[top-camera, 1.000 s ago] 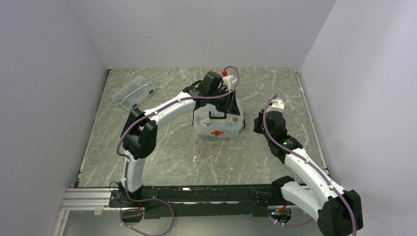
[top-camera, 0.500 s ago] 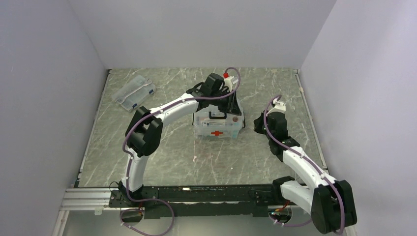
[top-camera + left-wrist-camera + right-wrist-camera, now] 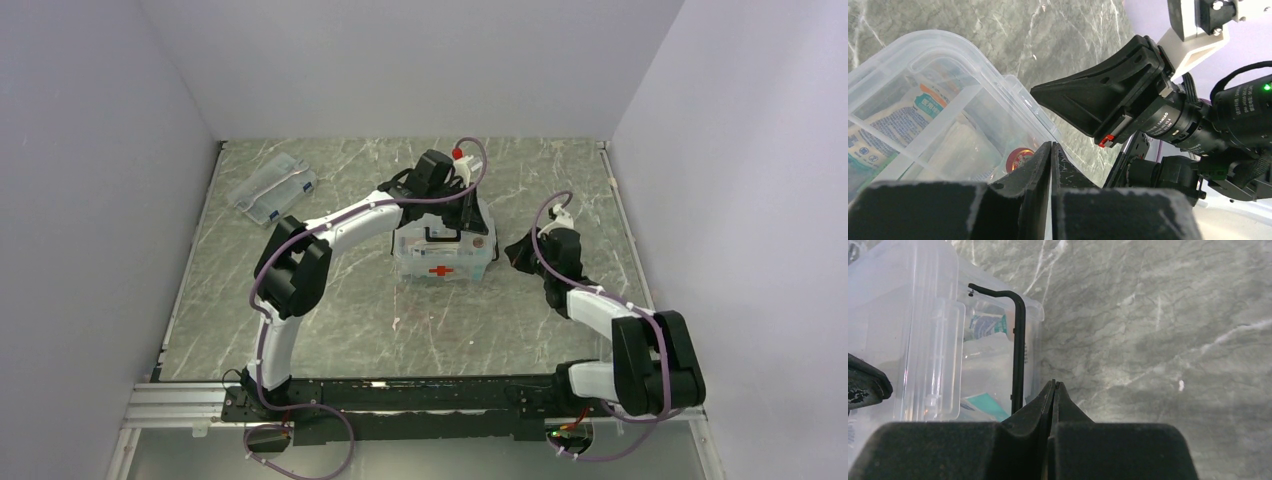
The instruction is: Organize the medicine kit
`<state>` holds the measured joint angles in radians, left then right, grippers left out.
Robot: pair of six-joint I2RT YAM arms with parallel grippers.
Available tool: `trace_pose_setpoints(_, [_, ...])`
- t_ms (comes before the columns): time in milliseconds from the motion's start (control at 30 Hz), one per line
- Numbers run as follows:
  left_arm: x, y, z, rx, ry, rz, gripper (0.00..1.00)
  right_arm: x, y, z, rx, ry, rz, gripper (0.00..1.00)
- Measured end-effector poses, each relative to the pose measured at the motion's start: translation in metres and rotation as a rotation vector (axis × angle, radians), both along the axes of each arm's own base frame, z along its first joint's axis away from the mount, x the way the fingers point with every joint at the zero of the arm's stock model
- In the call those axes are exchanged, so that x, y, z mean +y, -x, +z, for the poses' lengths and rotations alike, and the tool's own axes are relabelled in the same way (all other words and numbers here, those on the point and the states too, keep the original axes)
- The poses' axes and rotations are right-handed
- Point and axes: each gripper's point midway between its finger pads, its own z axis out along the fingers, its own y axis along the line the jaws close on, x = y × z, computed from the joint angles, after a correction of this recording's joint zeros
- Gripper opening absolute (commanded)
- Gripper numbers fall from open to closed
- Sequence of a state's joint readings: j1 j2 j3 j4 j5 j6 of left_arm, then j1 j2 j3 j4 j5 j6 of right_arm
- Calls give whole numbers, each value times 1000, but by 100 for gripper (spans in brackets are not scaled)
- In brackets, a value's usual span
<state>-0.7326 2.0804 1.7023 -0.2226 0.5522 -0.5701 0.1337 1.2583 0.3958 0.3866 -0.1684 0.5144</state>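
Grey-green marble desk (image 3: 400, 320) boxed in by pale lilac walls. Mid-desk, a touch toward the back: the medicine kit (image 3: 443, 258), clear tub with clear lid seemingly seated, red cross (image 3: 440, 271) on the near face. Poised over its back edge, the left hand (image 3: 470, 208), fingers pressed flat together with nothing between them. Just beside its right end, low to the desk, the right hand (image 3: 513, 255), likewise closed on nothing. Off toward the far left corner, well apart, a flatter clear case (image 3: 272, 188) with blue labels. Probably light yet rigid, with smooth walls likely slick to pinch and a lid apt to flex under a hard squeeze; best taken by the thin dark handle (image 3: 1019, 335) or the side latch flap (image 3: 945, 360), not by the bare walls. Inside, paper packets (image 3: 913, 107) with teal and orange print, too small to read, plus a round red cap (image 3: 1019, 159). Legible only on the right arm's wrist motor (image 3: 1173, 120): apparently "DAMIAO".
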Motion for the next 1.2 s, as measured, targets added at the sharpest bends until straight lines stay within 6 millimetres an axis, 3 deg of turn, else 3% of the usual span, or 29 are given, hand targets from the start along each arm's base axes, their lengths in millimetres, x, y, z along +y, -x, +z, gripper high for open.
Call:
trace_pose_setpoints(233, [0, -3, 0, 0, 11, 7, 0, 10, -10, -11, 6, -79, 36, 0])
trace_pose_setpoints(633, [0, -3, -1, 5, 29, 5, 0, 27, -16, -3, -50, -166, 129, 0])
trace_pose_setpoints(1200, [-1, -4, 0, 1, 42, 1, 0, 26, -7, 1, -72, -247, 135, 0])
